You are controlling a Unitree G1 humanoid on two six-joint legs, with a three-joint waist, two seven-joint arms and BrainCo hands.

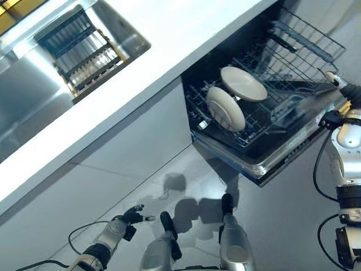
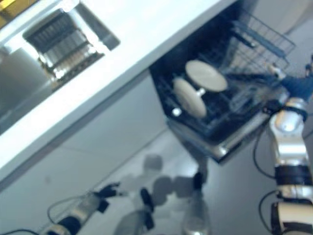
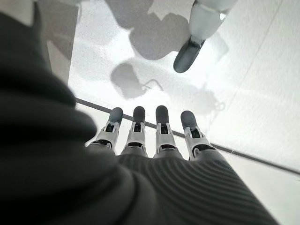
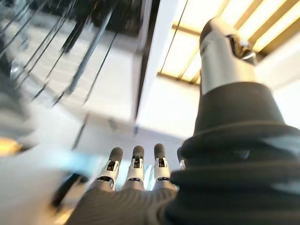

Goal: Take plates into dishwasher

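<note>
- You can see two plates [image 1: 234, 96] already standing in the dishwasher [image 1: 265, 113]. They sit side by side in the lower rack [image 1: 256, 121], leaning on the wire prongs.
- The dishwasher door is open and the rack is pulled out, so that part of the job looks done.
- Your left hand [image 1: 135, 215] hangs low near the floor, well away from the dishwasher. Its fingers [image 3: 136, 126] are straight and it holds nothing.
- Your right hand [image 1: 334, 79] is up by the far corner of the rack, at the right edge of the picture. In its own wrist view the fingers [image 4: 135, 164] are straight too, and nothing is in them.
- So no plate is in either hand right now.
- Look at the counter [image 1: 169, 45] above the dishwasher. No plates show on it.
- The sink [image 1: 51, 68] has a dish rack [image 1: 84, 51] set in it. The slots look empty, but it is hard to tell from here.
- My guess is that the job is nearly finished or all finished, since no plate is waiting outside the dishwasher that you can see.
- What may be left is to push the lower rack in and shut the door, if you want that done.
- If there are more plates, they are out of these pictures, so check before you stop.
</note>
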